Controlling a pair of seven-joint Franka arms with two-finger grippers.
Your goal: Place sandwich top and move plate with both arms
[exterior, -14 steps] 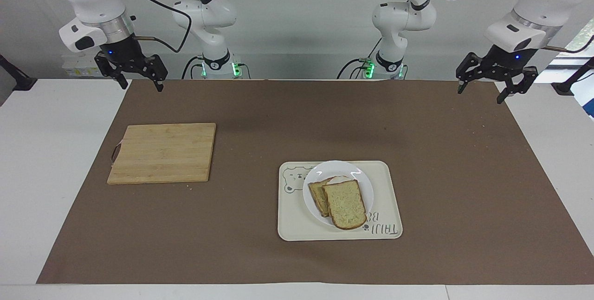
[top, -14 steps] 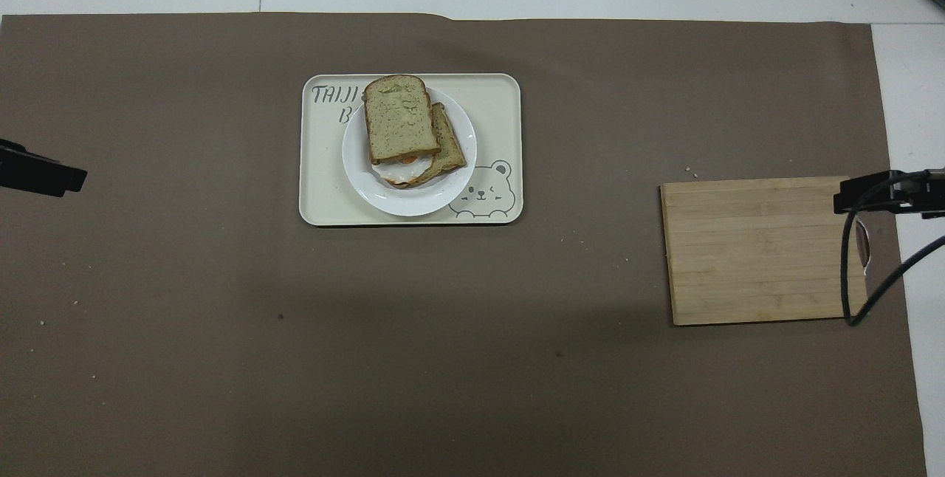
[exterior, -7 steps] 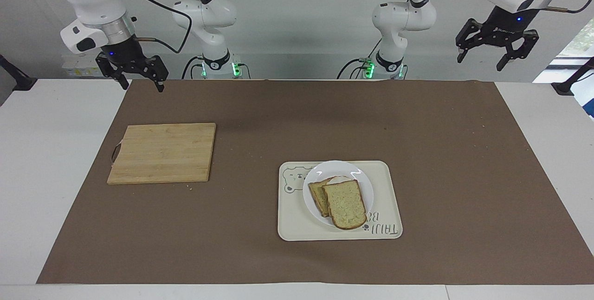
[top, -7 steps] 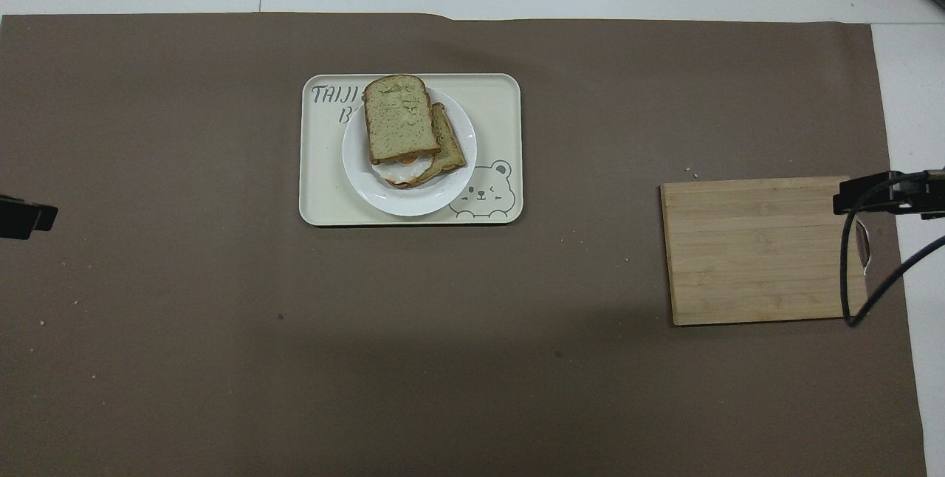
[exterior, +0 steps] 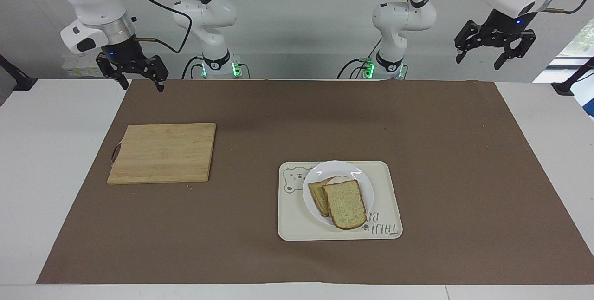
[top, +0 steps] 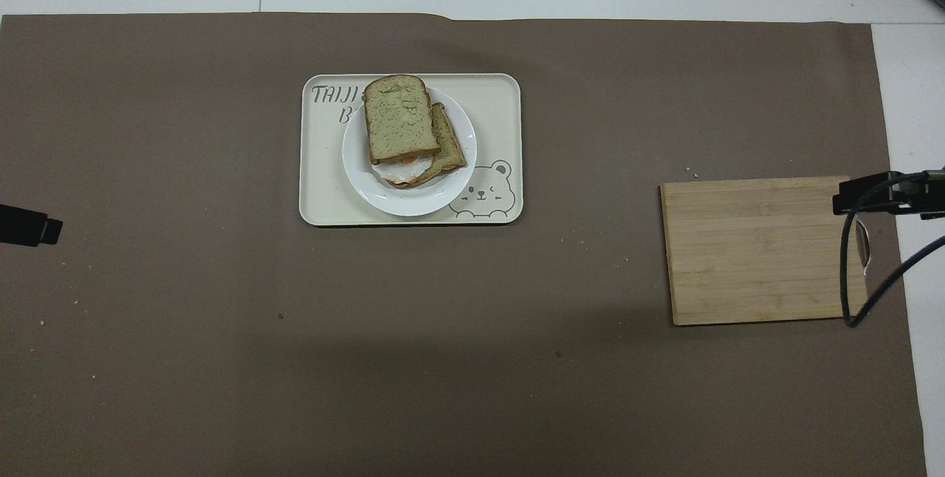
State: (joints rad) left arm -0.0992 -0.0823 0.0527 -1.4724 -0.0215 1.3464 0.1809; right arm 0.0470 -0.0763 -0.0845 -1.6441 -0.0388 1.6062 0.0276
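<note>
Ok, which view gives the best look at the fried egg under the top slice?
The overhead view: the fried egg shows white with an orange bit, peeking out from under the sandwich top on the plate. In the facing view the top slice hides it almost entirely; at most a pale sliver shows.
</note>
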